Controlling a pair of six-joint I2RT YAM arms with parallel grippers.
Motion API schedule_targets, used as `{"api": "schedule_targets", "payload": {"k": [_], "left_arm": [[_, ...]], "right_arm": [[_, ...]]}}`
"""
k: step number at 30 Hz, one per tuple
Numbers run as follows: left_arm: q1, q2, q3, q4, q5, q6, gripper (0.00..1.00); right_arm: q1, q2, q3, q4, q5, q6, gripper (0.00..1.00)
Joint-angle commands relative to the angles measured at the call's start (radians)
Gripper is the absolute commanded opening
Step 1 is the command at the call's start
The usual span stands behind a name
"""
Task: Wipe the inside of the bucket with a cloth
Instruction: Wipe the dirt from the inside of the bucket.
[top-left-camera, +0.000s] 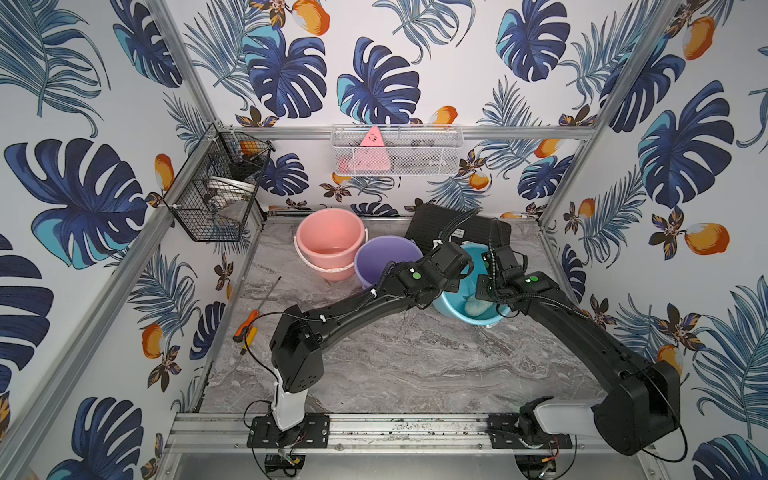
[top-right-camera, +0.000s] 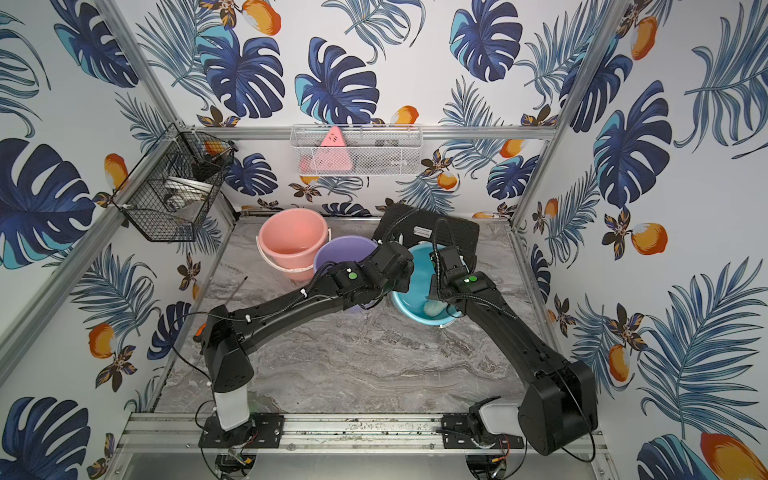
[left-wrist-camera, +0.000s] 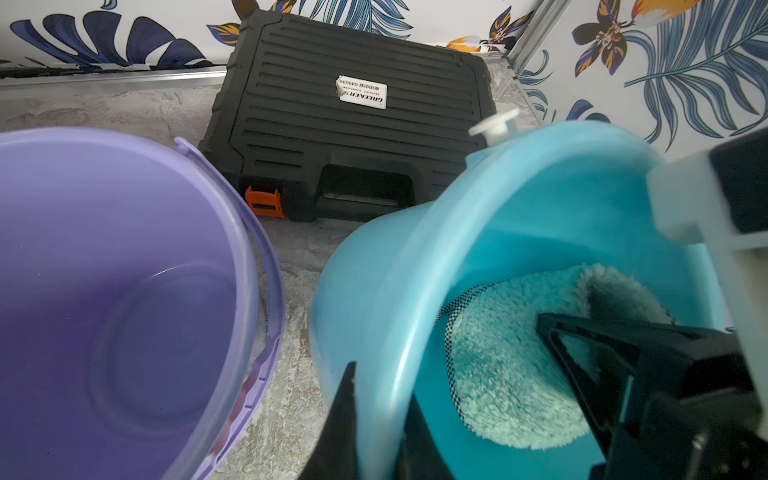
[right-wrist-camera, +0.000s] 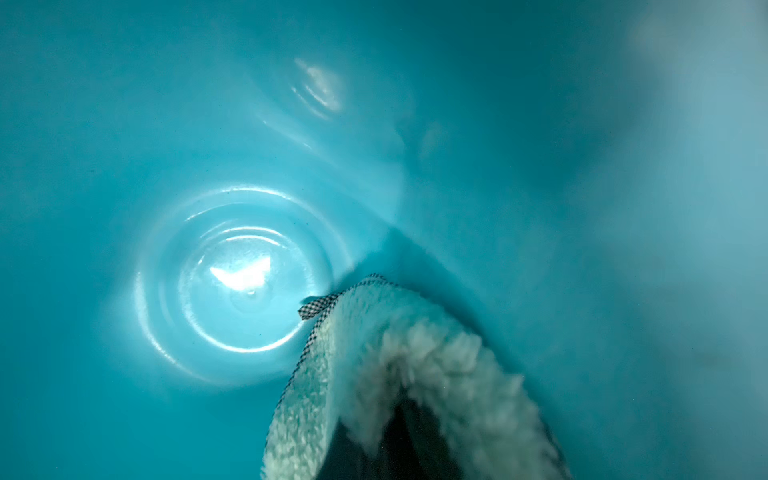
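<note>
The blue bucket (top-left-camera: 453, 309) (top-right-camera: 409, 297) stands tipped at the back right of the table. My left gripper (left-wrist-camera: 382, 403) is shut on its rim (left-wrist-camera: 399, 299), one finger outside the wall and one inside. Inside the bucket lies the cloth (top-left-camera: 475, 308) (top-right-camera: 433, 308) (left-wrist-camera: 507, 374), pale grey-green and fluffy with a checked edge. My right gripper (right-wrist-camera: 399, 419) reaches into the bucket and is shut on the cloth (right-wrist-camera: 374, 332), which folds over its fingers. The cloth rests against the blue inner wall (right-wrist-camera: 540, 208), beside the round bottom (right-wrist-camera: 237, 282).
A purple bucket (top-left-camera: 386, 257) (left-wrist-camera: 124, 291) stands right beside the blue one, and a pink bucket (top-left-camera: 330, 241) behind it. A black tool case (top-left-camera: 432, 224) (left-wrist-camera: 353, 124) lies at the back. An orange-handled screwdriver (top-left-camera: 249, 324) lies at the left edge. Wire baskets (top-left-camera: 397, 149) hang on the walls.
</note>
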Motion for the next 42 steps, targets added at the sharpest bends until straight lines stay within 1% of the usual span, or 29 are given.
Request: {"api": "schedule_targets", "payload": {"k": [1,6,11,13,17,19,23,27,29,32,37,42], "left_arm": [[0.0,-0.013,0.0,0.057,0.069,-0.021,0.0],[0.006,0.007,0.022,0.042,0.138,-0.035,0.0],[0.019,0.051,0.057,0.005,0.182,-0.065,0.0],[0.024,0.071,0.07,-0.02,0.185,-0.079,0.0],[0.033,0.08,0.063,-0.013,0.204,-0.104,0.0],[0.039,0.085,0.063,-0.01,0.219,-0.115,0.0],[0.053,0.097,0.074,-0.021,0.227,-0.13,0.0],[0.069,0.099,0.079,-0.028,0.233,-0.133,0.0],[0.072,0.095,0.075,-0.03,0.227,-0.131,0.0],[0.074,0.092,0.065,-0.022,0.24,-0.125,0.0],[0.075,0.09,0.052,-0.025,0.263,-0.131,0.0],[0.076,0.093,0.035,-0.017,0.272,-0.135,0.0]], "right_arm": [[-0.005,0.043,0.011,0.019,-0.002,-0.019,0.0],[-0.006,0.087,0.018,0.023,-0.039,-0.027,0.0],[-0.004,0.034,-0.018,0.056,-0.114,-0.067,0.0],[-0.004,0.01,-0.038,0.07,-0.115,-0.067,0.0],[-0.003,-0.005,-0.054,0.062,-0.141,-0.084,0.0],[-0.005,0.001,-0.058,0.043,-0.13,-0.075,0.0],[-0.005,-0.013,-0.085,0.037,-0.158,-0.055,0.0],[-0.005,-0.029,-0.116,0.028,-0.121,-0.025,0.0],[-0.007,-0.014,-0.116,0.009,-0.078,-0.006,0.0],[-0.016,0.04,-0.095,-0.018,-0.057,-0.001,0.0],[-0.047,0.135,-0.065,-0.015,-0.106,0.002,0.0],[-0.052,0.176,-0.059,0.007,-0.134,-0.002,0.0]]}}
